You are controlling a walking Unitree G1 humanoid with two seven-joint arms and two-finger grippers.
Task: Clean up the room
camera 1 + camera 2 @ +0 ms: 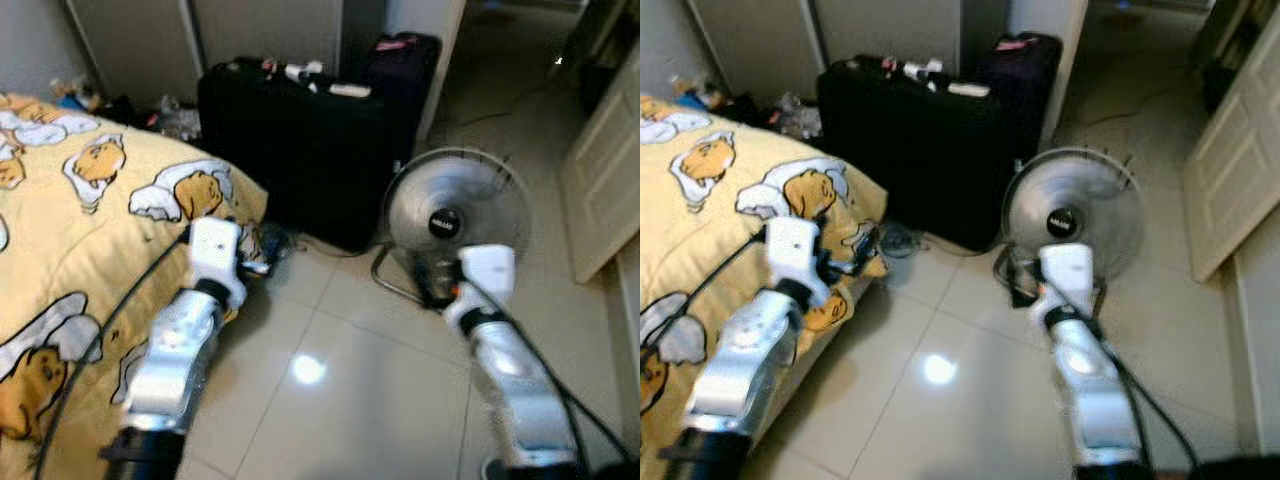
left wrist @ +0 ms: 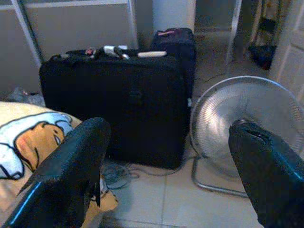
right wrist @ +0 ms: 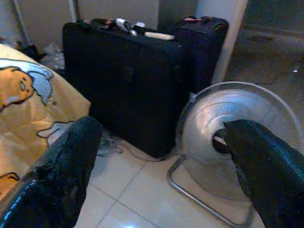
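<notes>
Arms reach forward: our left gripper [image 2: 166, 171] by the bed [image 1: 60, 250] edge, right gripper [image 3: 161, 171] before the fan [image 1: 455, 215]; both fingers spread, empty. Tiled floor [image 1: 330, 400] lies between.

A glossy pale tiled floor [image 1: 330, 400] reflects a bright spot of overhead light. On the left stands a bed under a yellow cartoon-print cover [image 1: 70, 230]. Grey sliding wardrobe doors [image 1: 180, 40] line the back wall. A white panelled door [image 1: 605, 170] stands open on the right, beside a dim passage [image 1: 510, 70].
</notes>
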